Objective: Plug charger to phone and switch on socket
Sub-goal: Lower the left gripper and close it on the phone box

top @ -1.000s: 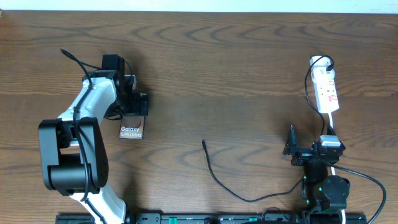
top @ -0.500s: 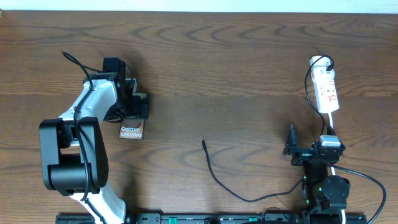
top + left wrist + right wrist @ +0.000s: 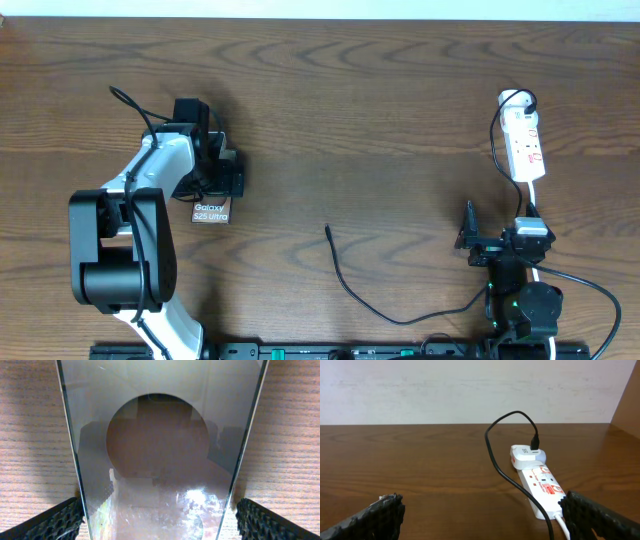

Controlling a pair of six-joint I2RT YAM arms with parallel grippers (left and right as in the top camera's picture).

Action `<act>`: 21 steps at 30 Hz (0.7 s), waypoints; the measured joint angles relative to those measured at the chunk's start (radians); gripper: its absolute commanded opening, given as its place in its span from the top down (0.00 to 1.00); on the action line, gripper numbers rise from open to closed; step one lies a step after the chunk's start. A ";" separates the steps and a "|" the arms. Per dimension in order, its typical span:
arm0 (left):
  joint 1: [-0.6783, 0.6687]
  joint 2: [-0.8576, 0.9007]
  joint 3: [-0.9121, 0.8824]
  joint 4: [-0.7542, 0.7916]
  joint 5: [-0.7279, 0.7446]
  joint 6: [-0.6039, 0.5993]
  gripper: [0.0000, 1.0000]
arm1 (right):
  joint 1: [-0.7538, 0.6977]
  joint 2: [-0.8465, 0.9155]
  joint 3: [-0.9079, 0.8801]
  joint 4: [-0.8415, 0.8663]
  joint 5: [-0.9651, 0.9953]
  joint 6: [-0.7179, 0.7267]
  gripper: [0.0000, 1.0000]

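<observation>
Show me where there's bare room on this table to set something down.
The widest bare wood is the table's middle, between the phone and the socket, beyond the charger's tip. The far strip is bare too. It is crowded around the phone under the left gripper, and on the right side, where the socket and right arm sit close.

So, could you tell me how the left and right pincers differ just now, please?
The left pincer straddles the phone; the right pincer has nothing inside it. The left pincer points straight down at the table; the right pincer faces level toward the socket. Both stand open.
</observation>
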 measured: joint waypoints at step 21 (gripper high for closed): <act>-0.001 -0.014 -0.034 0.055 -0.022 0.000 0.02 | 0.000 0.000 0.000 0.000 0.000 0.000 0.01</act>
